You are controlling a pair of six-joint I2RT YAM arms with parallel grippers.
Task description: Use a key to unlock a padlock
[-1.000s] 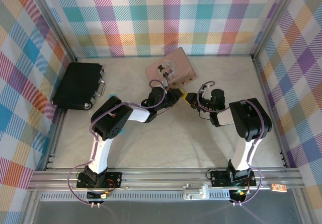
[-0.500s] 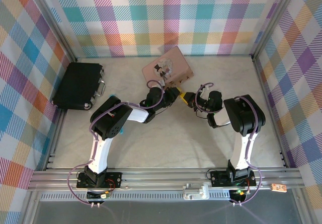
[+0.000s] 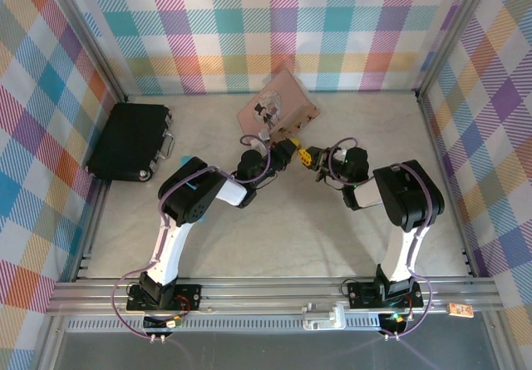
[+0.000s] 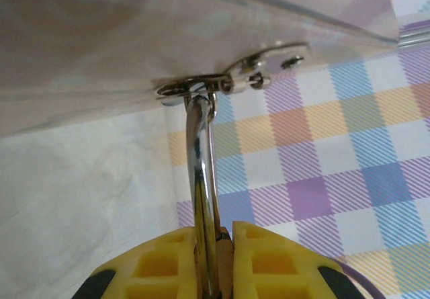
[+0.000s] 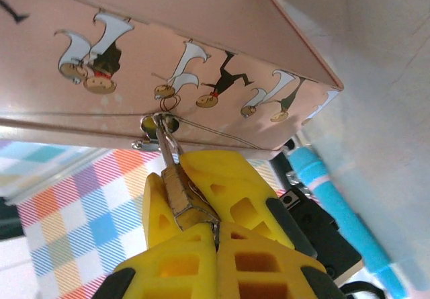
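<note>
The small brass padlock (image 5: 178, 191) hangs by its silvery shackle (image 4: 201, 171) from the hasp of the pink illustrated box (image 3: 278, 104). My left gripper (image 4: 222, 262) is shut on the padlock body, its yellow fingers (image 5: 228, 178) on either side of it. From the opposite side, my right gripper (image 5: 216, 245) meets the padlock's bottom end with its pads pressed together. A thin sliver of metal, the key (image 5: 217, 226), shows between them at the keyhole end; the rest of it is hidden. In the top view the left gripper (image 3: 289, 148) and right gripper (image 3: 309, 157) meet just below the box.
A black case (image 3: 129, 141) lies at the left wall. The pink box (image 5: 168, 57) sits tilted near the back wall. Plaid walls close in the back and both sides. A blue tube lies on the table under the left arm.
Both grippers with the padlock have shifted toward the back, and the pink box has turned and tilted. My right gripper's fingers have closed fully.
</note>
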